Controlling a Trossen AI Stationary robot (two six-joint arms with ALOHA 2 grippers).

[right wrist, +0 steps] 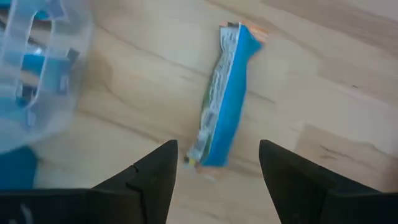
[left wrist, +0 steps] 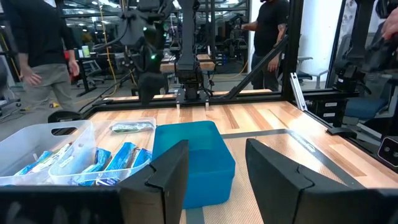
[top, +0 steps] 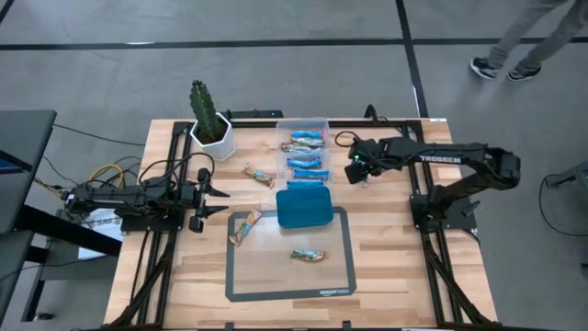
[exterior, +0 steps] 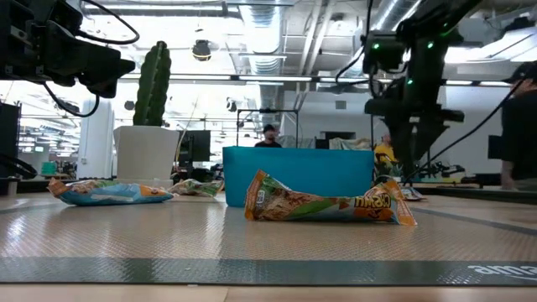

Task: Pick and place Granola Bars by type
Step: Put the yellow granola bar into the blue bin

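Observation:
Several blue-and-white granola bars lie in the clear plastic box at the far middle; they also show in the left wrist view. One blue bar lies flat on the wood to the right of the box. My right gripper hovers over it, open, fingers pointing down, touching nothing. Three tan bars lie on the table: one near the cactus, two on the grey mat. My left gripper waits open and empty at the left, facing the teal tray.
The teal tray sits on the far edge of the grey mat. A potted cactus stands at the far left. A person's feet show beyond the table. The mat's near half has free room.

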